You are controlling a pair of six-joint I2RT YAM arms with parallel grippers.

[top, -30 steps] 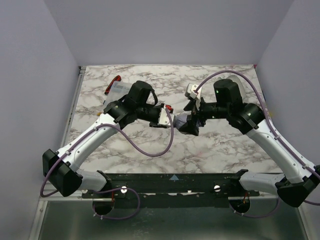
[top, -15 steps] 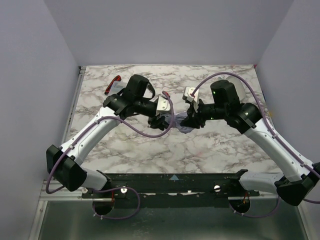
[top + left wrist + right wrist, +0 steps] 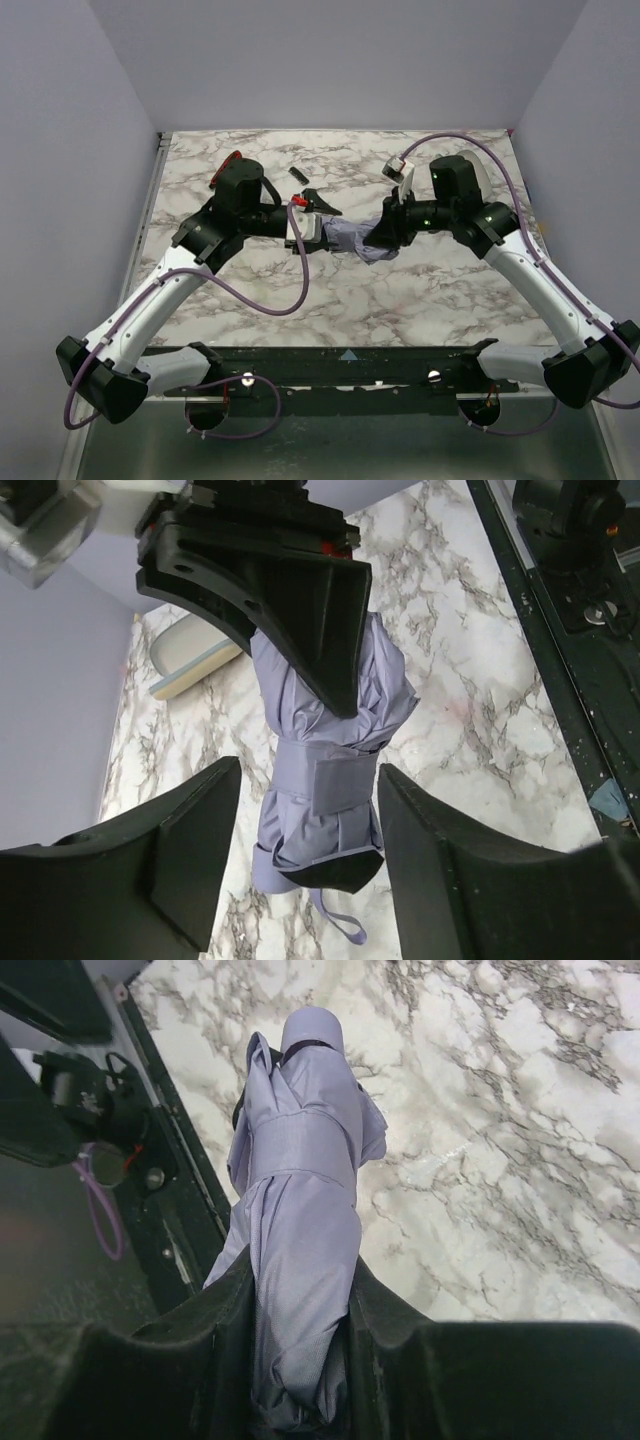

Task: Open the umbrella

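Observation:
The umbrella (image 3: 352, 240) is folded, a pale lavender bundle with its strap wrapped round it, held level above the marble between both arms. My right gripper (image 3: 384, 237) is shut on one end of it; in the right wrist view the fabric (image 3: 300, 1190) fills the gap between the fingers (image 3: 385, 1320). My left gripper (image 3: 308, 780) is open. Its fingers (image 3: 190, 850) stand on either side of the handle end (image 3: 330, 870) with space on both sides, and a thin loop strap (image 3: 345, 925) dangles below.
A red-handled tool (image 3: 231, 162) and a small black stick (image 3: 297, 175) lie at the back left. A pale tray (image 3: 190, 655) sits near the back wall. The black mounting rail (image 3: 345, 365) runs along the near edge.
My right gripper has closed on the umbrella. My left gripper has opened off it and that arm has risen a little. The umbrella now lies level between them.

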